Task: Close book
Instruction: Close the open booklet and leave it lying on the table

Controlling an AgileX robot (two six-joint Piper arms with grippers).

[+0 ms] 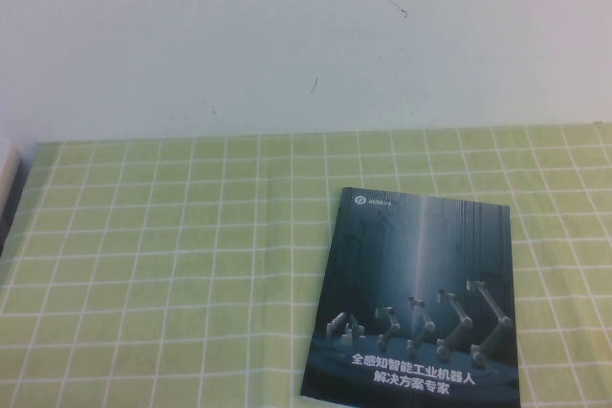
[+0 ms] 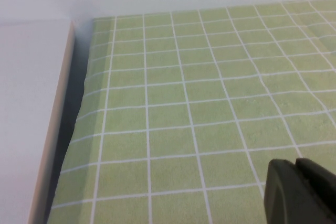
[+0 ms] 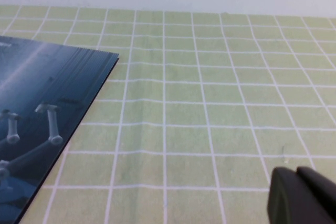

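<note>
Behind the desk stands a plain white wall (image 1: 287, 35). A soft green cloth with thin white lines in squares (image 1: 172, 255) covers the desk. Along my left side of the cloth runs a flat white board (image 2: 31, 108), with a thin dark gap between the two.

The dark blue book with pictures of grey robot arms on its cover (image 1: 416, 303) lies flat on the cloth, on my right and close to me. It is shut, cover up, with white writing low on the cover. It is turned a little, so its edges do not run with the white lines. Its near edge runs out of the high view.

My arms sit outside the high view, so only my wrist cameras show my fingers. My left fingers (image 2: 281, 192) are black and sit low over bare green cloth on my left side, not far from the white board and far from the book. They are pressed together, with only a thin line between them, and they hold nothing.

My right fingers (image 3: 283, 198) are low over the cloth too, off to the right of the book (image 3: 42, 114) and not touching it. They are also pressed together and hold nothing.
</note>
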